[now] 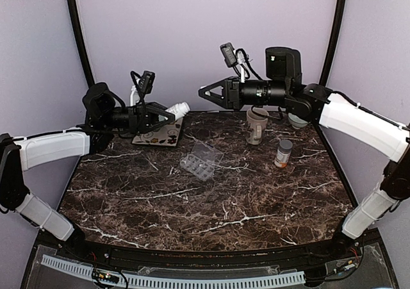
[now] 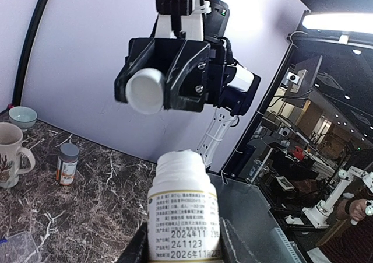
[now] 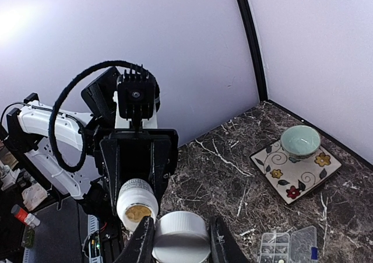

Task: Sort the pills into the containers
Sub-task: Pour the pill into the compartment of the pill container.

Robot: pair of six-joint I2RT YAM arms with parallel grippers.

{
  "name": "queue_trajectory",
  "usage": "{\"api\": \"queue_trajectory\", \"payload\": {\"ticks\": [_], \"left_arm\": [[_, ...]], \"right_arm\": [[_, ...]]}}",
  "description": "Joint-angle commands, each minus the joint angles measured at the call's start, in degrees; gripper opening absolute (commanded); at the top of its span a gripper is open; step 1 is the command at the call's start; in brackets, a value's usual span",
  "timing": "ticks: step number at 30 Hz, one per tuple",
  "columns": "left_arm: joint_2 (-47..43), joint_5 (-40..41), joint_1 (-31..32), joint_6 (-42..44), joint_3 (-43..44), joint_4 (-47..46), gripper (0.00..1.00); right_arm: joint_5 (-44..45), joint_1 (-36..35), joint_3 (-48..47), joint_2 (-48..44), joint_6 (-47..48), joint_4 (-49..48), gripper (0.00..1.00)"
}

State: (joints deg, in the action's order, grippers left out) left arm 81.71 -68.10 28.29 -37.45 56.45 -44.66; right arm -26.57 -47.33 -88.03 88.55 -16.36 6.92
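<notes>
One clear pill organizer [image 1: 202,161] lay nearest the arm bases, about mid-table, with its lid tipped open. Whether any cell held a pill was too small to tell. Beyond it to the right stood a capped orange bottle [image 1: 283,153], and behind that a mug [image 1: 257,125].

Both grippers hung high above the front of the table, facing each other and just apart. The left gripper [image 1: 168,115] was closed partway around the body of a small white bottle [image 2: 182,216]. The bottle's mouth was uncovered and pointed at the other arm, and the right wrist view showed something yellowish inside. The right gripper [image 1: 206,92] was pinched narrowly on the white cap [image 2: 144,90], clear of the bottle.

The step in hand looked like opening the bottle: the cap was off and no pouring had begun. Next, I judged, the left arm would need to carry the bottle over the organizer. It would then have to tilt it gently so pills dropped into a cell rather than scattering, while the right arm set the cap down out of the way.
</notes>
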Motion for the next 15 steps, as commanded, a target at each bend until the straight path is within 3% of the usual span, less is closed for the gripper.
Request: {"api": "queue_trajectory", "payload": {"ticks": [1, 15], "left_arm": [[-1.82, 3.26, -0.04, 2.16, -3.72, -2.71, 0.0], [-1.41, 12.25, -0.04, 4.32, -15.04, -12.74, 0.0]], "right_arm": [[2.91, 0.79, 2.86, -2.94, 0.42, -3.33, 0.04], [6.88, 0.85, 9.62, -6.49, 0.89, -6.6, 0.03]]}}
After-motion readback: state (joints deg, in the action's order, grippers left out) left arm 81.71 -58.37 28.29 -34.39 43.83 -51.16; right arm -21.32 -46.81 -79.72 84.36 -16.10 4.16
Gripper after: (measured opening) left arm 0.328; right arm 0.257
